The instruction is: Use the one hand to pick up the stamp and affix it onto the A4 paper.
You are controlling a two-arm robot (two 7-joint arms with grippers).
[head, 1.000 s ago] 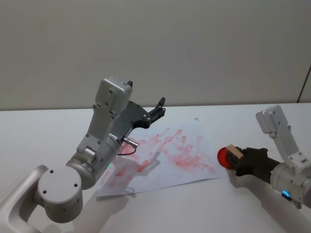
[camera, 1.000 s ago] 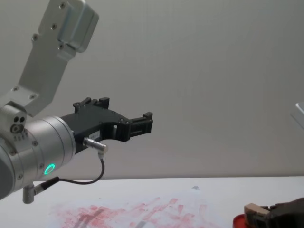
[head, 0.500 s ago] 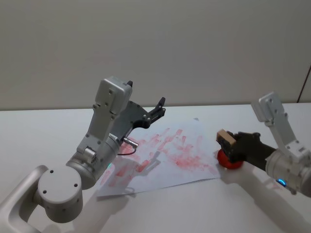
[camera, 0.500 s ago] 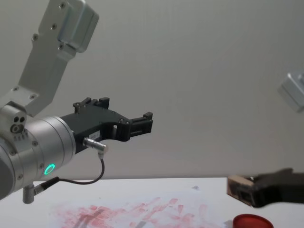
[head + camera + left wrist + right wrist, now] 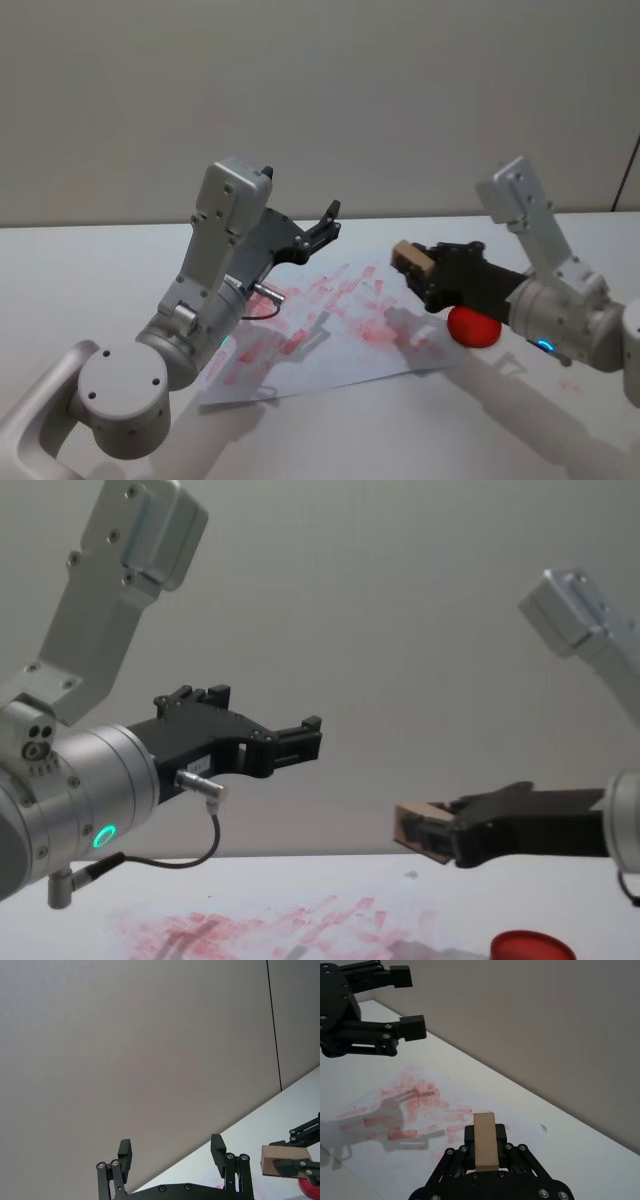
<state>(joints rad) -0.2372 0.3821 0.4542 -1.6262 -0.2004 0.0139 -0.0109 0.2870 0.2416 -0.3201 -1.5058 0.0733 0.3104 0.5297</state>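
The left gripper (image 5: pixel 326 222) is held raised over the paper (image 5: pixel 335 322), fingers apart and empty, while the stamp (image 5: pixel 410 257) is clamped in the right gripper (image 5: pixel 420 271) in the air over the paper's right edge, near the red ink pad (image 5: pixel 473 326).

Soft, even overhead light on the pale wall (image 5: pixel 400 100); the left arm (image 5: pixel 210 290) and right arm (image 5: pixel 565 300) throw grey shadows across the A4 paper (image 5: pixel 350 335) and white desk (image 5: pixel 80 270) (darkest along the paper's front edge).
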